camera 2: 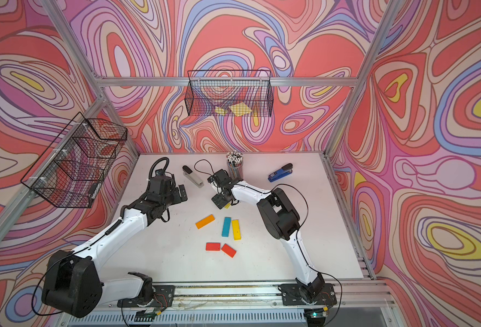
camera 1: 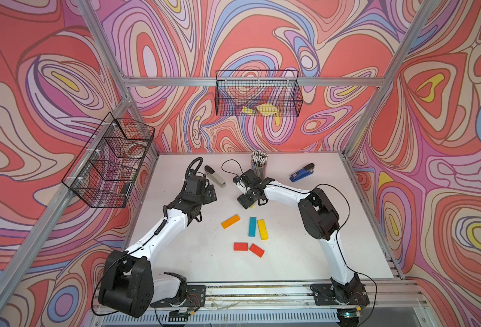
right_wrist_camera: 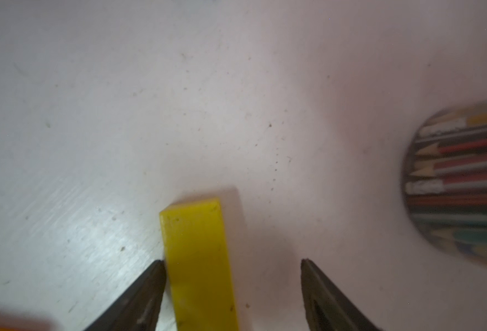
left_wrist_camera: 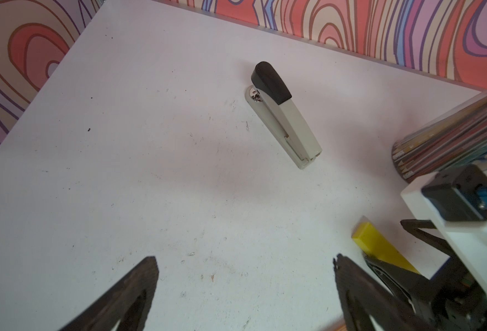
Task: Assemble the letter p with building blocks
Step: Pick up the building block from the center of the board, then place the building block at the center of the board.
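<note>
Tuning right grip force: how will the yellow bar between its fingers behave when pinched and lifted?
Likely stiff: the yellow bar is a flat slab with straight, crisp edges. Unlikely to roll; it lies flat on the table. It may slide or twist first: in the right gripper, one finger is at its edge while the other stands clear.

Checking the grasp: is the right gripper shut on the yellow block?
Open: the right gripper straddles the yellow block, gap beside one finger.

No P yet on my feed: the flat orange rectangular bar (camera 1: 230, 221) lay tilted, with the teal-blue bar (camera 1: 252, 226) and yellow bar (camera 1: 262, 229) side by side. The two short red bars (camera 1: 240, 246) were just in front, and the second yellow bar (right_wrist_camera: 199, 258) lay farther back.
</note>
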